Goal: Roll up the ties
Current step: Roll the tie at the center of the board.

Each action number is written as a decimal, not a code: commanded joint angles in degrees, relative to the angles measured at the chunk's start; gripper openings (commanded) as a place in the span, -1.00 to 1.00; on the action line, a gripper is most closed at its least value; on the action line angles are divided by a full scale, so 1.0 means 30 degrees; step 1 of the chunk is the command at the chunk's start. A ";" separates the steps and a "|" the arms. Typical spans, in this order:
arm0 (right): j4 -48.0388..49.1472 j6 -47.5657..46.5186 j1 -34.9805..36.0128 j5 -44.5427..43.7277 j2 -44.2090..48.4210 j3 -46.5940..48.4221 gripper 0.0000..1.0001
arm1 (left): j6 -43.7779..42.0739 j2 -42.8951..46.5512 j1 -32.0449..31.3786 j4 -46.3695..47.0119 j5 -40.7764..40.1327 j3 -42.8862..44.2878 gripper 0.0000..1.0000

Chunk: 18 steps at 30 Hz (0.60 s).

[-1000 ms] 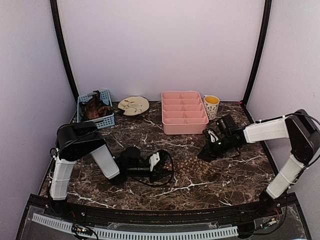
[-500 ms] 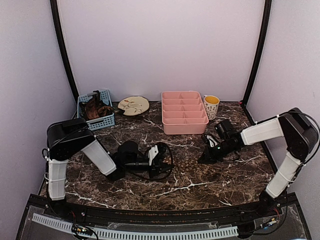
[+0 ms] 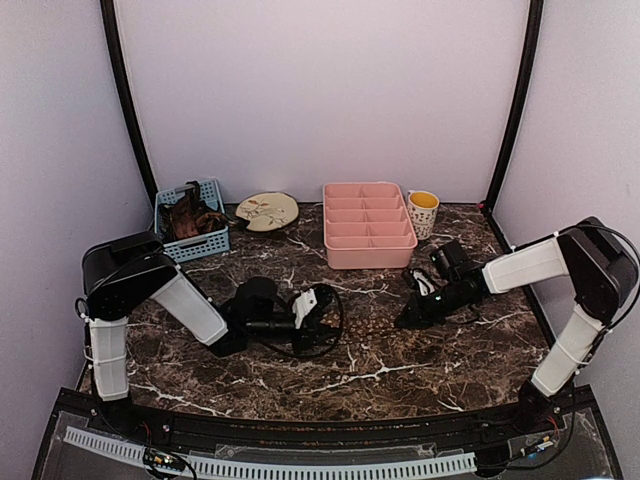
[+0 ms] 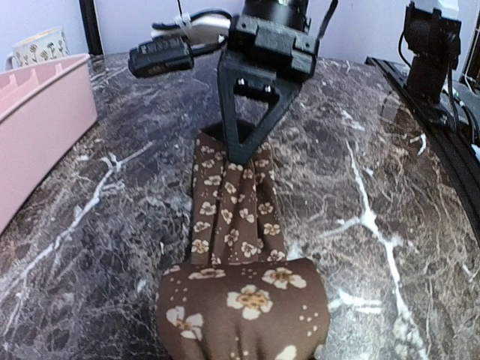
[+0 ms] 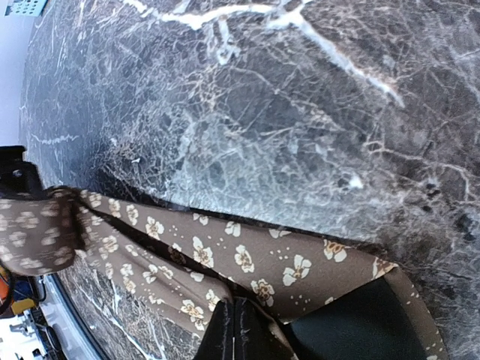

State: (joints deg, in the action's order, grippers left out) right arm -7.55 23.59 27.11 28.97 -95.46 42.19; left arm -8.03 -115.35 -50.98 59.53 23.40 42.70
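Note:
One brown tie point(image 3: 368, 326) with tan flowers lies stretched on the marble table point(image 3: 450, 360) between my two grippers. My left gripper point(image 3: 306, 316) holds its rolled end; in the left wrist view the roll point(image 4: 244, 306) fills the bottom and hides my fingers. The flat part point(image 4: 232, 210) runs on to my right gripper point(image 4: 241, 156). My right gripper point(image 3: 408, 316) is shut on the tie's other end, pressed low to the table. In the right wrist view my right gripper point(image 5: 234, 306) has its fingers closed together on the tie point(image 5: 247, 255), with the roll point(image 5: 30, 232) at far left. More ties point(image 3: 188, 216) lie in a blue basket.
The blue basket point(image 3: 213, 242) stands at the back left. A wooden plate point(image 3: 267, 211), a pink divided tray point(image 3: 368, 258) and a patterned mug point(image 3: 423, 212) line the back. A black cable point(image 3: 338, 330) loops beside the left gripper.
The left gripper has drawn back and to the left with the roll. The right gripper has moved a little nearer. The flat stretch of tie between them is about as long as before.

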 commanded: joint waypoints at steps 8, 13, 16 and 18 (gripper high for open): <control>-0.2882 -0.0737 -0.0219 -0.1327 0.0534 0.0653 -0.69 | -0.4651 -0.1070 0.0295 -0.7790 0.0505 0.1071 -0.63; -0.2505 0.0379 -0.0198 0.0398 0.1900 0.1806 -0.10 | -0.4846 -0.1180 0.0287 -0.8745 0.0338 0.1233 -0.62; -0.1613 0.1622 0.0246 0.1579 0.1963 0.2482 -0.06 | -0.4768 -0.1353 0.0295 -0.9110 0.0224 0.1441 -0.61; -0.1116 0.2295 0.0920 0.2002 0.1741 0.2896 -0.03 | -0.4768 -0.1443 0.0295 -0.9228 0.0195 0.1553 -0.60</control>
State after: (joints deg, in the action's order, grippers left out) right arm -14.28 25.74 27.20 30.81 -91.00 47.55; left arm -20.88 -117.36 -50.63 44.75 26.63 48.25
